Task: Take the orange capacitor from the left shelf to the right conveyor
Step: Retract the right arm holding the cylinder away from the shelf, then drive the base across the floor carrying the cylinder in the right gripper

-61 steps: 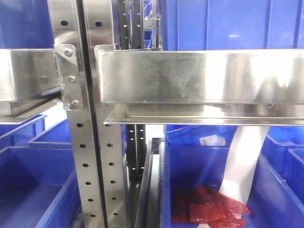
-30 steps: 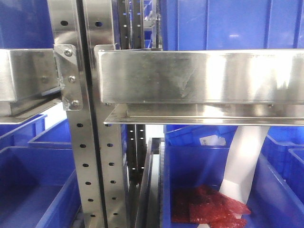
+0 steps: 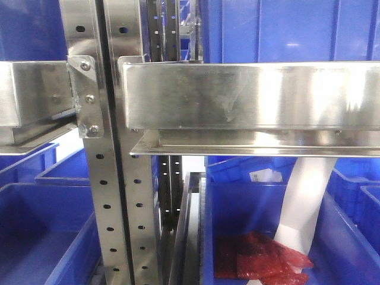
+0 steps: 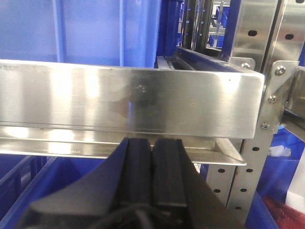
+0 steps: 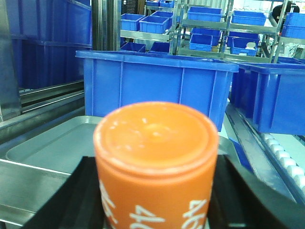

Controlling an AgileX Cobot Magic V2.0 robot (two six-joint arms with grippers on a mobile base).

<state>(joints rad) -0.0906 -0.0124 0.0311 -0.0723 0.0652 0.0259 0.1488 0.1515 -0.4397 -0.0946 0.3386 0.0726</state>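
Almost nothing has shifted in the front view since a second ago: a steel shelf rail (image 3: 249, 95) crosses above a blue bin (image 3: 237, 208) holding red bags (image 3: 255, 261), with a white strip (image 3: 306, 202) hanging into it. From the left wrist, the left claw (image 4: 152, 143) sits below another rail (image 4: 128, 95), its black pads pressed together and empty. From the right wrist, the right claw (image 5: 156, 191) grips the upright orange capacitor (image 5: 156, 143), with a grey tray (image 5: 52, 143) and a blue crate (image 5: 157, 81) behind it.

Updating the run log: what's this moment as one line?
right gripper: shut on orange capacitor | left gripper: shut, empty, facing steel shelf rail | grey tray: beyond capacitor
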